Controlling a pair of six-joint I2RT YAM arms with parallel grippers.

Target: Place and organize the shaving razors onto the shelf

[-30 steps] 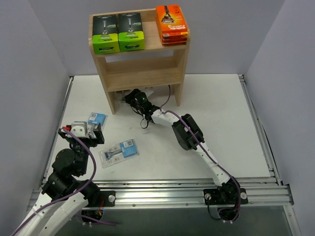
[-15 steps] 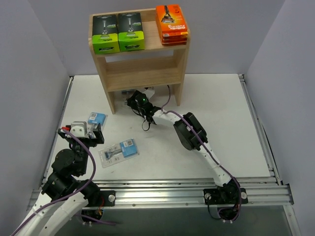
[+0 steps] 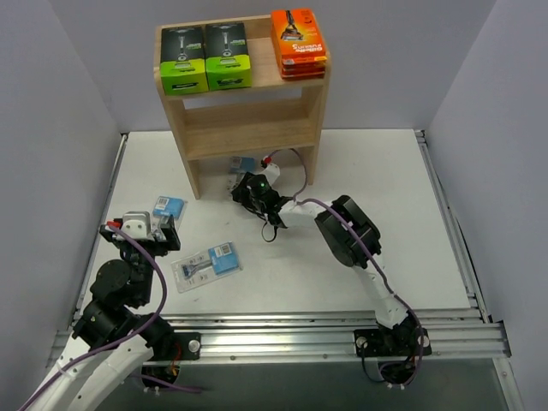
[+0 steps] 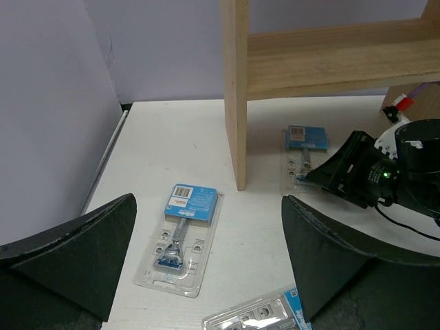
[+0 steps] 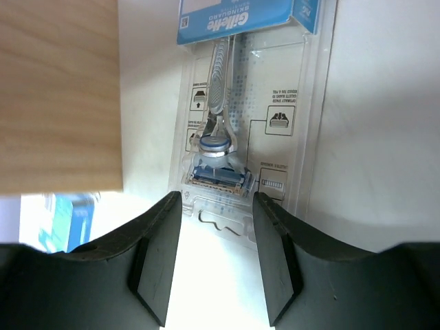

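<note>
The wooden shelf (image 3: 248,128) carries two black-and-green razor boxes (image 3: 205,56) and a stack of orange boxes (image 3: 298,38) on its top tier. One blister pack (image 3: 242,163) (image 5: 240,103) lies flat on the table between the shelf's legs, under the lowest board. My right gripper (image 3: 247,181) (image 5: 216,199) hovers at its near end, open, jaws apart over the pack's edge and gripping nothing. My left gripper (image 3: 163,225) (image 4: 207,201) is wide open above a second blister pack (image 3: 169,205) (image 4: 182,237). A third pack (image 3: 205,264) (image 4: 258,316) lies nearer the arms.
The shelf's left side panel (image 4: 234,89) reaches down to the table just left of the pack under it. The right arm's elbow (image 3: 347,231) rises over the middle of the table. Grey walls close in left, right and behind; a metal rail (image 3: 282,330) runs along the near edge.
My right gripper has drawn back a little toward the near right, to the near end of the blister pack under the shelf. The left arm has not moved.
</note>
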